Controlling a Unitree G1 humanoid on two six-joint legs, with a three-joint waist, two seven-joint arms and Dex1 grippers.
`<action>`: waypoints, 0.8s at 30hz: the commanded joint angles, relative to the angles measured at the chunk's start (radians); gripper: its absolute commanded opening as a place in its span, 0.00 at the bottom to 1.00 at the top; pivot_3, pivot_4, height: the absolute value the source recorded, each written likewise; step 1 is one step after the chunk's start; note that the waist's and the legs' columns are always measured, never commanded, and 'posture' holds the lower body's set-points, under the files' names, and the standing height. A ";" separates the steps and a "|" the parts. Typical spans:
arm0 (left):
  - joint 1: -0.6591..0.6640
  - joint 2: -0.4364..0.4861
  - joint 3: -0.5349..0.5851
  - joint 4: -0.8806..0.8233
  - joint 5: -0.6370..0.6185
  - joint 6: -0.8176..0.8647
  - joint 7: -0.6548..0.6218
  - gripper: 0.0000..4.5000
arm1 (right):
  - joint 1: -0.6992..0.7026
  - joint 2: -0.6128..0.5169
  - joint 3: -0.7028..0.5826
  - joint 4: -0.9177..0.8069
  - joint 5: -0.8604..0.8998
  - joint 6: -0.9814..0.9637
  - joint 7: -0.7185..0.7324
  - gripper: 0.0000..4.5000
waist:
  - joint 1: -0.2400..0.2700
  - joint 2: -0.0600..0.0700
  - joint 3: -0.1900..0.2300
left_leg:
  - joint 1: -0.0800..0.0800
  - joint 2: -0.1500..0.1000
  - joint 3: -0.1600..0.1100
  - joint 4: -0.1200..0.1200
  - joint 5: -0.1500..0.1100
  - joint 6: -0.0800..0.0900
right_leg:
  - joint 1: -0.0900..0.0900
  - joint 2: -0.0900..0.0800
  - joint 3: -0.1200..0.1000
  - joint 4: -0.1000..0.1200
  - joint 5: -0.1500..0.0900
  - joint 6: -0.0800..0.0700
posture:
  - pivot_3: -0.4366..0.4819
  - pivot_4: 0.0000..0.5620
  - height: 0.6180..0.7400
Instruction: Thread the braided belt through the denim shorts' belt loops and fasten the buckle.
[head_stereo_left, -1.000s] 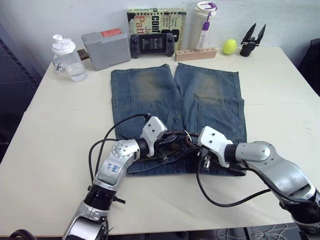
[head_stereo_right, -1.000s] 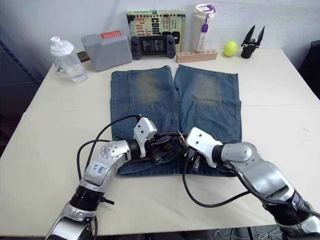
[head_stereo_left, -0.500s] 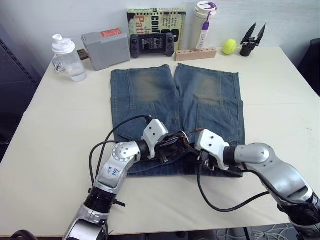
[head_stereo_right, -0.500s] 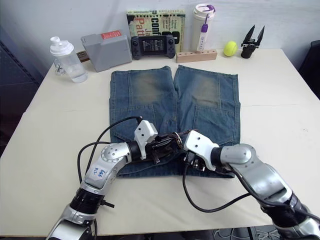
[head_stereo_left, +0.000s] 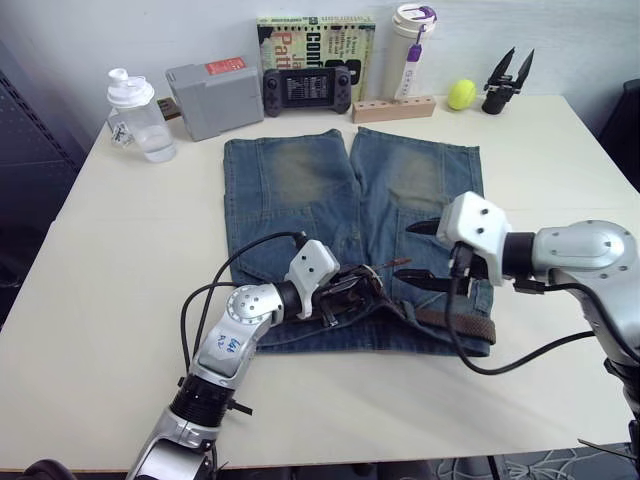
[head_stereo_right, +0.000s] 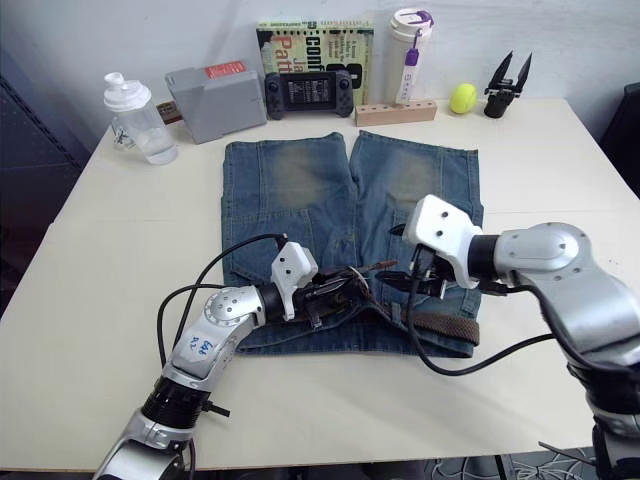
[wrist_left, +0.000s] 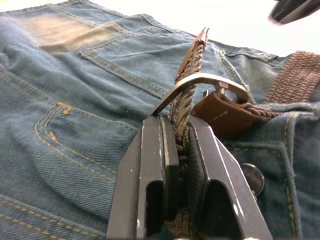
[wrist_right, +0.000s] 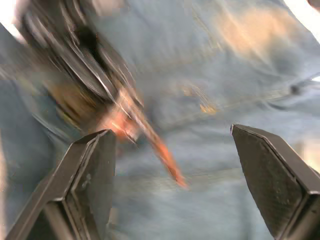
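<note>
Cream tabletop: the denim shorts were laid flat, legs toward the far side, pale worn patches on both. The braided belt, brown and woven, was pinched between the left gripper fingers at the near waistband, threaded through the silver buckle. The right gripper was held spread wide above the right leg.
</note>
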 joint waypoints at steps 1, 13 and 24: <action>0.002 -0.005 -0.014 -0.022 0.004 -0.016 -0.002 0.01 | -0.034 0.017 0.044 0.073 -0.116 -0.158 0.005 0.87 | 0.000 0.000 0.000 | 0.000 0.000 0.000 0.000 0.000 0.000 | 0.000 0.000 0.000 0.000 0.000 0.000 | 0.48 0.27 0.85; 0.006 0.003 -0.016 -0.038 0.022 -0.014 0.000 0.01 | -0.058 0.094 0.065 0.146 -0.205 -0.246 0.035 0.23 | 0.001 0.000 0.000 | 0.000 0.001 0.000 0.001 0.000 0.000 | 0.000 0.001 -0.001 0.000 0.000 0.000 | 0.48 0.27 0.85; -0.002 0.012 0.007 -0.033 0.018 -0.020 -0.003 0.53 | -0.022 0.115 0.047 0.085 -0.212 -0.186 0.041 0.00 | 0.000 0.000 0.000 | 0.000 0.001 0.000 0.001 0.000 0.000 | 0.000 0.001 0.000 0.001 0.000 0.000 | 0.48 0.27 0.85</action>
